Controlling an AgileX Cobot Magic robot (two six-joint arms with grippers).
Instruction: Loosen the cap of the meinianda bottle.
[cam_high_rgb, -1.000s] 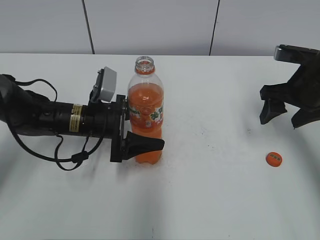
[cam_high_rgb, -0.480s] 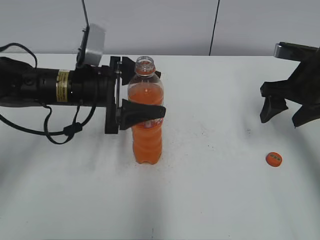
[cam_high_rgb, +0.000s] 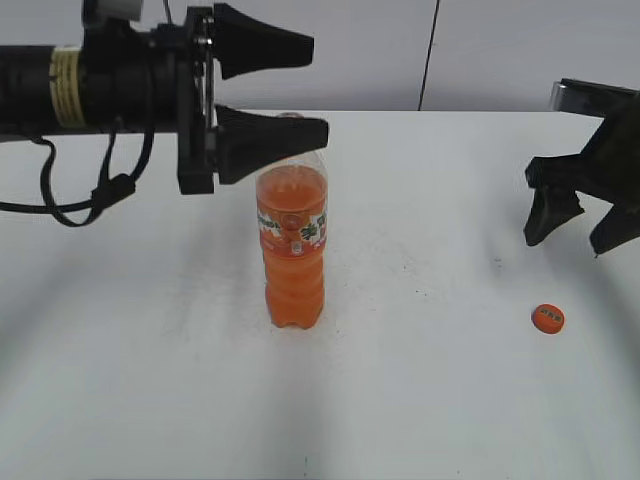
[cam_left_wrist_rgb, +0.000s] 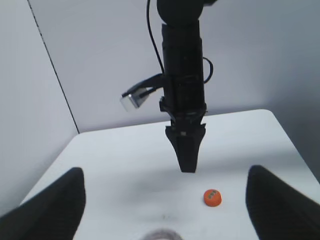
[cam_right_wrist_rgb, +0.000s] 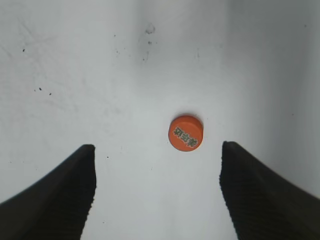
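The tall clear plastic bottle with orange drink (cam_high_rgb: 292, 250) stood upright on the white bench (cam_high_rgb: 400, 400), a little left of the middle in the exterior view. Its label band in orange, green and white was around its middle part. The small round orange plastic screw cap (cam_high_rgb: 547, 318) was not on the bottle. It lay flat on the bench, well apart from the bottle, on the right side, with the pale green-yellow mark on its top facing up.

My left fingers (cam_high_rgb: 300, 88) were spread open and held nothing. They hung above the bench at the height of the bottle's top, one finger above the other, and the lower one crossed in front of the neck, so I could not tell if it touched. My right fingers (cam_high_rgb: 580, 212) were also spread open and empty, above the bench near the cap. In the right wrist view the cap (cam_right_wrist_rgb: 185, 133) lay between them and touched neither.
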